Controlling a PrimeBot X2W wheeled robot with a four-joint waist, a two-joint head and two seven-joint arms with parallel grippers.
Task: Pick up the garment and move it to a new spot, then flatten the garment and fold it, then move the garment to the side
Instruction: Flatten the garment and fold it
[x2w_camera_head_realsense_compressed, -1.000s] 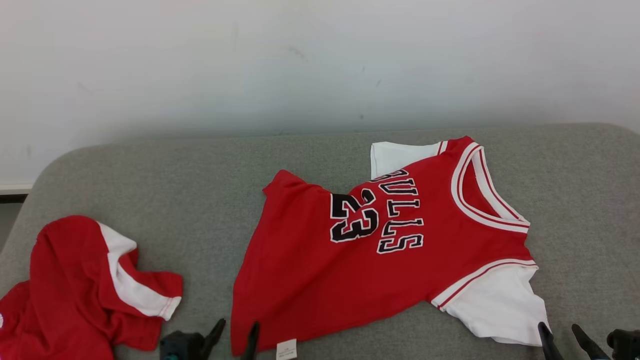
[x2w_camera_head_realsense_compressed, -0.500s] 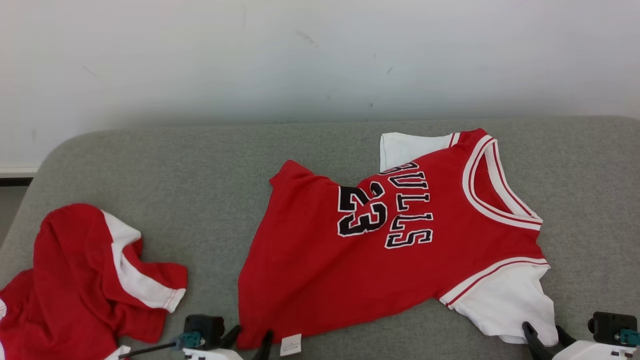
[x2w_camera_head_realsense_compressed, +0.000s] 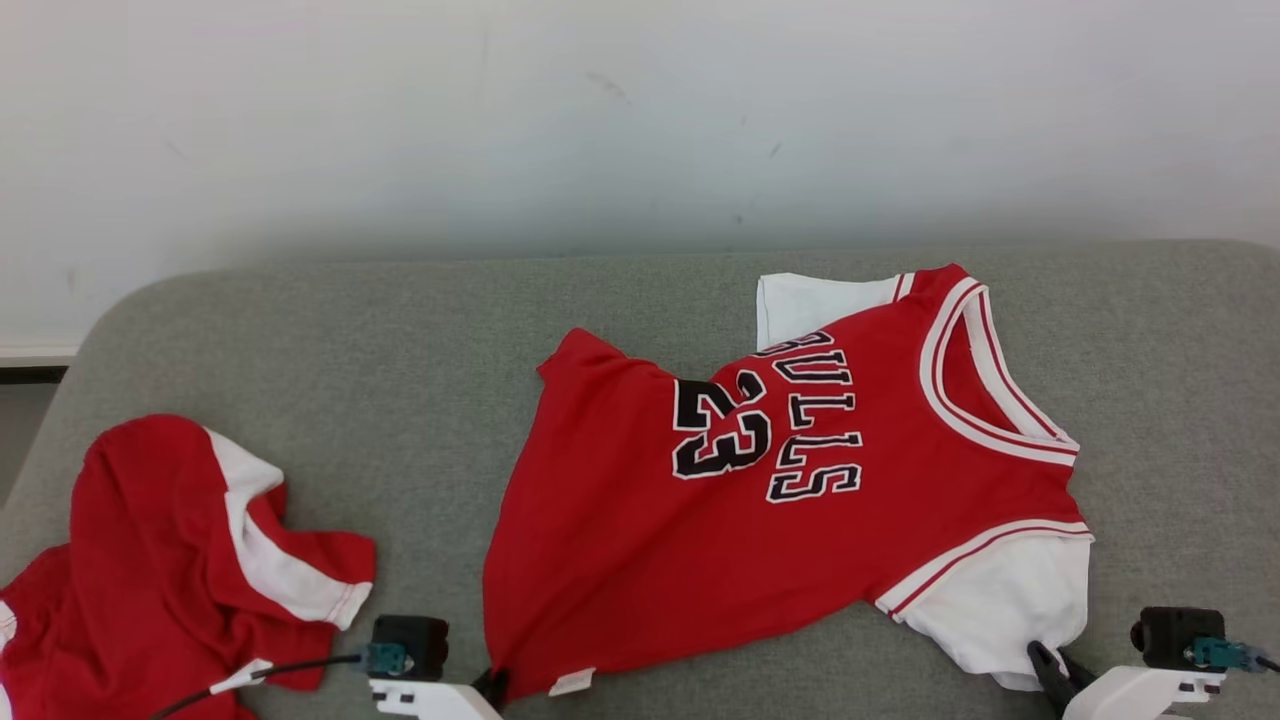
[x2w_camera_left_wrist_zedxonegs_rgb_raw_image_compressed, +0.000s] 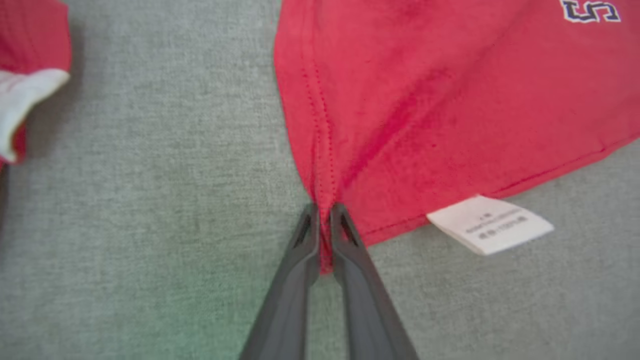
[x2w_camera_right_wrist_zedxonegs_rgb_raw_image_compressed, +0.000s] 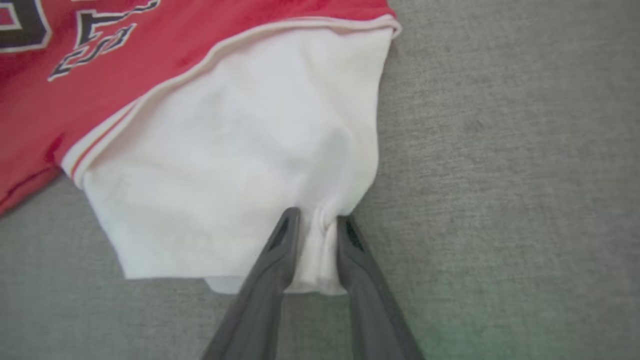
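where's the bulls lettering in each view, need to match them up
Head view: bulls lettering right of centre on the jersey.
Left wrist view: one letter at the top right corner.
Right wrist view: last letters at the top left corner.
Shared landmark: the grey cushion underneath.

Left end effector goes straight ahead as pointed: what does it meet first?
The red jersey itself; the left end effector pinches its hem corner, so pushing on would likely bunch that fabric.

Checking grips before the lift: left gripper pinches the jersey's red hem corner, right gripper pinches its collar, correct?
Not the collar: the right gripper pinches the white sleeve of the jersey, as the right wrist view shows.
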